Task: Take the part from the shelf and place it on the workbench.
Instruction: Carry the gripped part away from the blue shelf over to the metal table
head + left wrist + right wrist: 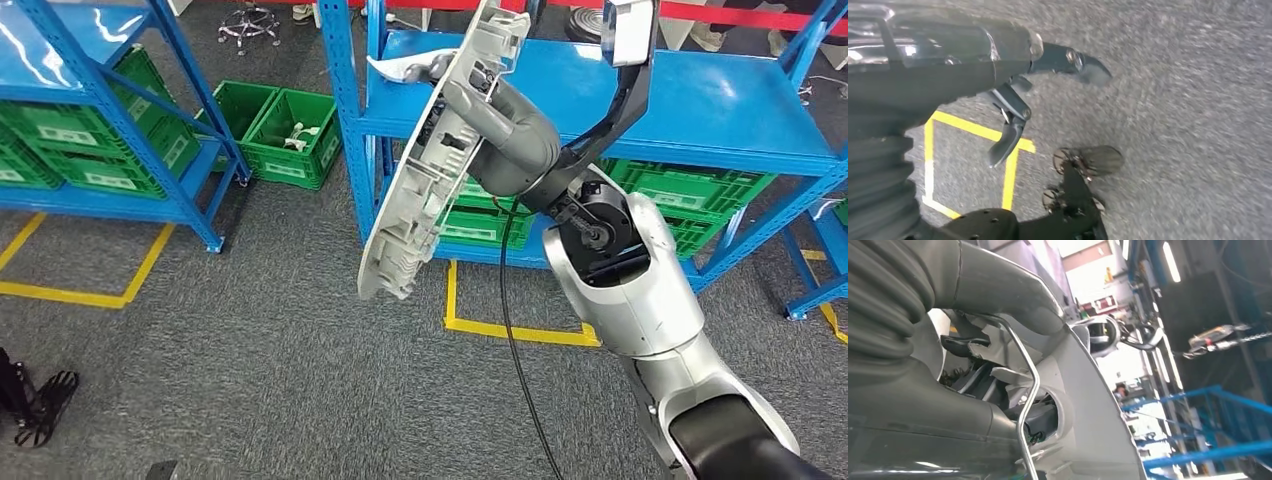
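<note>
Even overhead light in my head view, sharp, soft shadows on the carpet (250, 330). Left wrist view: motion blur smears the floor. Right wrist view: ceiling strip lights (1170, 260) blow out; nearby surfaces dim, soft-focused.

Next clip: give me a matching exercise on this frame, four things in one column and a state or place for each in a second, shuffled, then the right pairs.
Things:
1. grey part
2. left hand
3. green bins
4. blue shelf

States or places:
A. on the carpet between two racks
B. hanging over the floor, holding nothing
C. held up in the right hand
D. standing behind the raised right arm

Pairs: 1-C, 2-B, 3-A, 4-D
</note>
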You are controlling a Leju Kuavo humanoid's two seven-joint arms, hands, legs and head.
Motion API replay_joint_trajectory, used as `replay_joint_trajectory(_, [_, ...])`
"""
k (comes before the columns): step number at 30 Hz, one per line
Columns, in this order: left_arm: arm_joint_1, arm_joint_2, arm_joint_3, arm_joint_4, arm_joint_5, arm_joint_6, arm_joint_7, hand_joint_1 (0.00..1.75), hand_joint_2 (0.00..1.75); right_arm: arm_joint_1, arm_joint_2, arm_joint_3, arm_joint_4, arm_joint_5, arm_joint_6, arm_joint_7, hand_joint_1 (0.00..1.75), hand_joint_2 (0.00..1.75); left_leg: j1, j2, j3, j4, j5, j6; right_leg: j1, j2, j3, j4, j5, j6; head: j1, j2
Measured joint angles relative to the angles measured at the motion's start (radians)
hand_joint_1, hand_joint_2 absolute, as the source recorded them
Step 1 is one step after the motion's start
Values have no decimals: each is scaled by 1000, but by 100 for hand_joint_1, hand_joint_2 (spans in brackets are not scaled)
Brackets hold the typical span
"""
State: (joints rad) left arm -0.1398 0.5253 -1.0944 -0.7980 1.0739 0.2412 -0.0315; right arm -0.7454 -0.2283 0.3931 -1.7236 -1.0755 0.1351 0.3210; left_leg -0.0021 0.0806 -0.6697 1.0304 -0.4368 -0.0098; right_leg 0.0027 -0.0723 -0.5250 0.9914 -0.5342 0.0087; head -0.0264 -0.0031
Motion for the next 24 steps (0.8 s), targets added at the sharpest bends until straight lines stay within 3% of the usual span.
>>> replay_joint_trajectory(2, [-2,-11,-3,15,0,-28,-24,0,175,-8,-1,5,2,1,-4,9,175,175,-1,-19,2,-4,-4,9,0,-16,5,-2,-9,12,2,0])
replay_joint_trajectory(4, [-5,-28,-6,34,3,-49,-39,0,175,-19,-2,10,-1,12,-16,17,175,175,2,-42,6,-7,-6,17,-5,6,-3,30,-39,22,8,0])
replay_joint_trajectory(7, [-13,-61,-11,72,9,-74,-56,0,175,-33,-5,21,-6,38,-30,22,175,175,3,-77,12,-8,-9,28,-8,61,-94,218,-124,27,24,0])
replay_joint_trajectory(8, [-14,-71,-13,86,11,-79,-60,0,175,-34,-5,24,-6,44,-31,22,175,175,2,-89,15,-8,-10,30,-8,67,-127,273,-136,27,30,0])
replay_joint_trajectory(9, [-14,-78,-15,99,12,-84,-62,0,175,-35,-6,27,-6,47,-30,22,175,175,1,-101,18,-8,-12,32,-7,70,-146,297,-128,25,35,0])
replay_joint_trajectory(10, [-14,-84,-16,112,12,-89,-64,0,175,-38,-6,28,-6,48,-30,22,175,175,-1,-113,22,-7,-13,33,-6,73,-148,279,-97,20,40,0])
replay_joint_trajectory(13, [-17,-97,-19,148,15,-95,-66,0,175,-53,-9,29,-6,49,-27,22,175,175,-4,-145,30,-8,-17,32,-2,105,-92,102,31,-7,49,0])
replay_joint_trajectory(14, [-19,-102,-19,160,20,-95,-66,0,175,-58,-9,29,-6,48,-26,21,175,175,-4,-153,29,-8,-16,30,0,115,-76,59,48,-16,48,0])
replay_joint_trajectory(15, [-20,-110,-20,173,27,-95,-68,0,175,-63,-10,29,-6,47,-27,20,175,175,-2,-160,25,-9,-15,26,2,120,-67,37,50,-23,47,0])
replay_joint_trajectory(17, [-21,-121,-21,196,41,-96,-78,0,175,-72,-9,32,-5,45,-28,15,175,175,-2,-170,20,-12,-11,17,1,108,-57,14,45,-30,50,0])
replay_joint_trajectory(19, [-22,-132,-22,210,48,-98,-93,0,175,-82,-8,34,-4,44,-26,5,175,175,-6,-137,12,0,-23,6,-6,91,-44,-10,52,-33,47,0])
replay_joint_trajectory(21, [-27,-140,-23,224,51,-99,-100,0,175,-91,-5,37,1,41,-20,-3,175,175,-2,-89,-29,81,-71,-8,-9,74,-33,-25,57,-34,35,0])
replay_joint_trajectory(23, [-30,-147,-23,238,54,-102,-103,0,175,-96,-2,41,8,38,-10,-7,175,175,14,-78,-92,202,-119,-23,-11,58,-32,-24,55,-32,25,0])
replay_joint_trajectory(24, [-29,-150,-23,243,56,-103,-105,0,175,-96,0,43,12,37,-6,-8,175,175,20,-78,-110,234,-121,-30,-12,50,-31,-22,52,-30,21,0])
